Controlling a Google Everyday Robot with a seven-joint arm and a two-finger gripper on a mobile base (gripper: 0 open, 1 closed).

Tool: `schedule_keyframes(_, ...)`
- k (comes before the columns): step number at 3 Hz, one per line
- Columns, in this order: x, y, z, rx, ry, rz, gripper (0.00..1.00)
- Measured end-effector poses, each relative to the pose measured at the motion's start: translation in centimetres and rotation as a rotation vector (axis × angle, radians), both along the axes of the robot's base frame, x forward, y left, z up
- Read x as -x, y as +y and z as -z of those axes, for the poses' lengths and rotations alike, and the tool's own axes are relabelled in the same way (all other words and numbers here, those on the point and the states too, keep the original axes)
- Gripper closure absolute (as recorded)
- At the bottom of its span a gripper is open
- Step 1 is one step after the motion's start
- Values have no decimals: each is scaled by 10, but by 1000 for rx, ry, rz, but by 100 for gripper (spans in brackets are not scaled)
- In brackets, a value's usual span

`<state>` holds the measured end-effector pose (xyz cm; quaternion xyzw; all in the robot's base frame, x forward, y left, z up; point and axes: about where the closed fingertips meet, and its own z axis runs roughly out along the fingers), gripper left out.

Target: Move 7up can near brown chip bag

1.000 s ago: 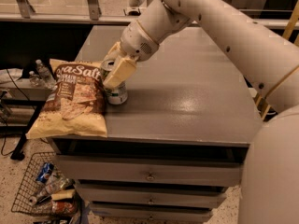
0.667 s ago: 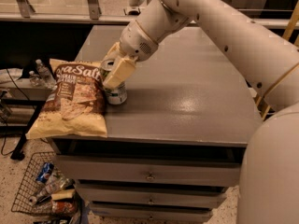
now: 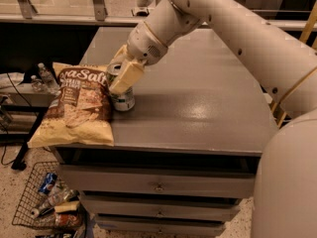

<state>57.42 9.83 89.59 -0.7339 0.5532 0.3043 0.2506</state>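
Note:
The 7up can (image 3: 123,101) stands upright on the grey cabinet top (image 3: 198,108), its left side right against the right edge of the brown chip bag (image 3: 74,105). The bag lies flat at the front left corner and hangs slightly over the edge. My gripper (image 3: 117,81) reaches down from the upper right and straddles the top of the can. One pale finger (image 3: 126,76) lies across the can's front and the other sits behind it. The jaws are opening around the can.
The cabinet has drawers (image 3: 158,185) below its front edge. A wire basket (image 3: 44,207) with bottles and packets sits on the floor at lower left. Plastic bottles (image 3: 42,78) stand on a low shelf to the left. A rail runs along the back.

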Motion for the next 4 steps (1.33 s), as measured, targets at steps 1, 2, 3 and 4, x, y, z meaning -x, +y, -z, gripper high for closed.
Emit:
schedule_keyframes(1,0,0,0,0,0,0,12)
schedule_keyframes(2,0,2,1,-1,1,-3,0)
schedule_keyframes(3,1,-6,-3,6,-15,-7,0)
schedule_keyframes(4,3,-47,-15,19,-65,71,0)
